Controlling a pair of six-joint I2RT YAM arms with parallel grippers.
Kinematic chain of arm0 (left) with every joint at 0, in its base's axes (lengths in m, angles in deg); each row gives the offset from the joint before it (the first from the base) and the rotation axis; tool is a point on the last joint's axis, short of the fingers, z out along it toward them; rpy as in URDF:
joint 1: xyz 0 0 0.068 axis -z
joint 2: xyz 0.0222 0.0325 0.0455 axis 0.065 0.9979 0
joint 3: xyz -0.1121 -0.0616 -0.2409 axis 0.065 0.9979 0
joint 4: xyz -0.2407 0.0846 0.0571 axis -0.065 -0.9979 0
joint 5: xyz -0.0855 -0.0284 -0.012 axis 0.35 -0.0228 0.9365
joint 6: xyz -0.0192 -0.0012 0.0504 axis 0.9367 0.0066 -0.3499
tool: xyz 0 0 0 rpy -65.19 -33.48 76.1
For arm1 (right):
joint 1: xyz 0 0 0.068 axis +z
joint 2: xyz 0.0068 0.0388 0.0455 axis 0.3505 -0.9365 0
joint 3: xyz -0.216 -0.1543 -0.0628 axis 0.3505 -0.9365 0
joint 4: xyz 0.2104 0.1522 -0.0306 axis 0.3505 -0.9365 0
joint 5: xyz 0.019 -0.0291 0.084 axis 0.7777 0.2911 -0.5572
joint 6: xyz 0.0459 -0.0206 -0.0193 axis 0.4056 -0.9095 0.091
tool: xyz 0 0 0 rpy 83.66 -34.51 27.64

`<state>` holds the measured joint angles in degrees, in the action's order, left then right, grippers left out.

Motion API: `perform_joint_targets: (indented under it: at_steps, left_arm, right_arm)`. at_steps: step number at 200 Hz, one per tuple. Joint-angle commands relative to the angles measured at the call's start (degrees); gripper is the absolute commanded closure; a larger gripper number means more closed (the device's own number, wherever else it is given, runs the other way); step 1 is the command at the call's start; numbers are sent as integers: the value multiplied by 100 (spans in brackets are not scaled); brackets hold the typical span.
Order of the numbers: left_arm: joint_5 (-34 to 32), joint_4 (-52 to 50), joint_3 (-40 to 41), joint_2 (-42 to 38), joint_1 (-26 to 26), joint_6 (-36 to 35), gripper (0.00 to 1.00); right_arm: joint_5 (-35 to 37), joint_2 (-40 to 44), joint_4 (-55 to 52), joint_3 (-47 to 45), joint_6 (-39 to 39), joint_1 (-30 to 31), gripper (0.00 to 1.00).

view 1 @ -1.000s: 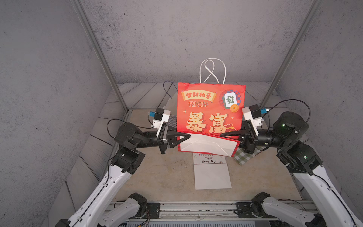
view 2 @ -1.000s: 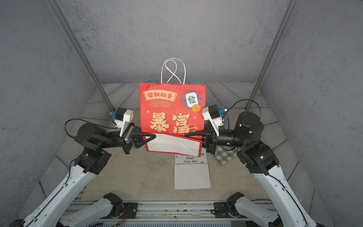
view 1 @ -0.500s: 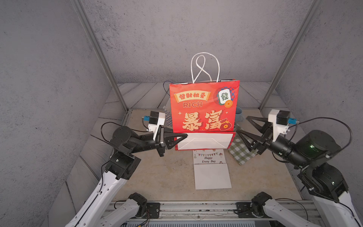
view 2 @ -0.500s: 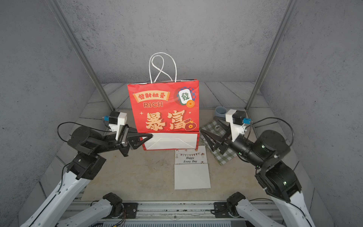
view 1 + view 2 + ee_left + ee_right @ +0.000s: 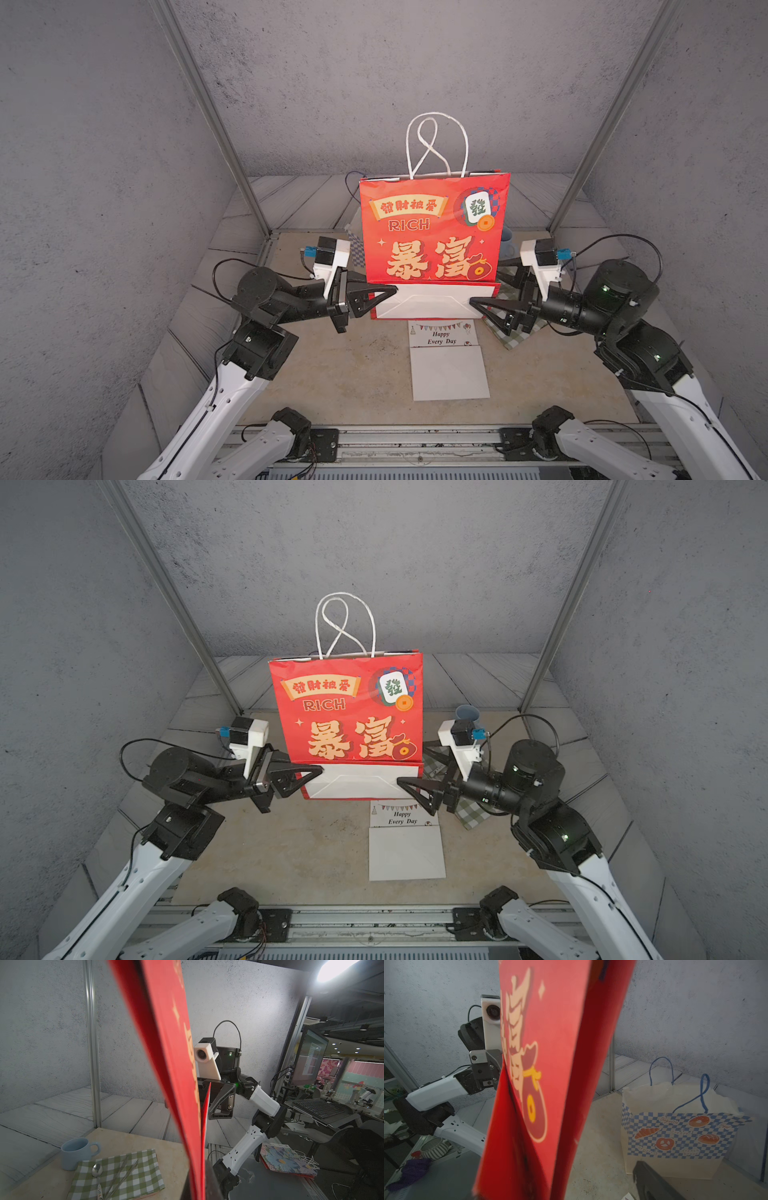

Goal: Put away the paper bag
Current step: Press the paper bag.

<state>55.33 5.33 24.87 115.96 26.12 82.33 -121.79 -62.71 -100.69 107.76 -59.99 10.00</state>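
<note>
Paper bag (image 5: 432, 232) is held upright well above table (image 5: 332, 374) centre. Left gripper (image 5: 388, 291) clamps its lower left edge; right gripper (image 5: 485, 281), jaws wide, straddles its lower right edge. Card (image 5: 449, 370) lies just nearer.

You have the paper bag (image 5: 432, 232) upright over the middle of the worktop (image 5: 353, 374). Before it, nearer the arm bases, lies the card (image 5: 446, 361). To the bag's right lies the napkin (image 5: 124, 1172) with the spoon (image 5: 97, 1169) on it, and the mug (image 5: 74, 1153) stands just behind the napkin. Behind the paper bag, toward its left, stands a second bag (image 5: 679, 1136). The left gripper (image 5: 382, 293) meets the bag's lower left edge; the right gripper (image 5: 486, 282) sits at its lower right.
</note>
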Motion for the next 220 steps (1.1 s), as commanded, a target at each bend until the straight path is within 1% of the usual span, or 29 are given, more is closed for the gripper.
perform_joint_targets:
  at_steps: [1, 14, 22, 32, 39, 49, 56, 71, 93, 99, 112, 117, 120, 124, 127, 135, 146, 157, 162, 183, 206, 220]
  left_arm:
    - [211, 452, -140, 0, 78, 232, 100]
    - [210, 421, -141, 16, 101, 254, 100]
    - [187, 342, -148, 30, 100, 242, 100]
    - [65, 83, -187, 29, 109, 188, 100]
    - [-79, -158, -222, 34, 118, 142, 100]
    - [-209, -297, -229, 28, 128, 132, 100]
    - [-303, -297, -206, 21, 127, 167, 100]
    - [-601, -331, -145, -14, 127, 291, 100]
    - [-763, -390, -75, -64, 127, 408, 99]
    - [-812, -382, -53, -76, 126, 470, 87]
    - [-870, -182, 23, -89, 127, 675, 50]
    - [-887, -92, 35, -94, 126, 756, 41]
    - [-898, -30, 45, -94, 127, 807, 33]
    - [-913, 44, 59, -95, 128, 864, 26]
    - [-918, 97, 60, -88, 127, 922, 23]
    - [-932, 243, 48, -87, 127, 997, 20]
    - [-971, 322, -6, -85, 127, 1004, 20]
    - [-935, 459, -49, -75, 127, 1074, 24]
    - [-904, 510, -75, -65, 127, 1108, 26]
    - [-806, 592, -93, 48, 127, 1289, 42]
    - [-712, 780, 28, 193, 127, 1486, 68]
    - [-858, 903, 166, 215, 127, 1608, 91]
  right_arm:
    - [-407, 38, 879, -25, 701, -3, 7]
    - [-720, -61, 1304, -51, 1116, -3, 13]
    - [-987, -126, 1530, -48, 1310, -3, 22]
    - [-1207, -188, 1725, -43, 1507, -3, 40]
    - [-1302, -219, 1833, -51, 1585, -3, 59]
    - [-1281, -244, 1947, -84, 1665, -7, 80]
    - [-1238, -248, 1997, -100, 1703, -6, 90]
    - [-1221, -264, 2073, -127, 1722, 1, 100]
    - [-1231, -289, 2063, -118, 1692, -3, 100]
    - [-1230, -291, 2056, -125, 1678, -1, 100]
    - [-1258, -286, 2033, -127, 1656, -3, 100]
    - [-1284, -288, 2009, -129, 1643, -3, 100]
    - [-1296, -297, 1990, -127, 1636, -4, 100]
    - [-1326, -300, 1971, -127, 1630, -5, 100]
    - [-1350, -304, 1950, -127, 1626, -5, 100]
    - [-1383, -308, 1889, -127, 1609, -7, 100]
    - [-1440, -308, 1762, -127, 1575, -5, 100]
    - [-1527, -293, 1605, -127, 1523, -5, 100]
    - [-1574, -282, 1539, -135, 1503, -8, 100]
    - [-1727, -273, 1463, -192, 1584, -3, 100]
    - [-1746, -251, 1475, -329, 1658, -3, 100]
    - [-1743, -230, 1468, -461, 1682, -2, 100]
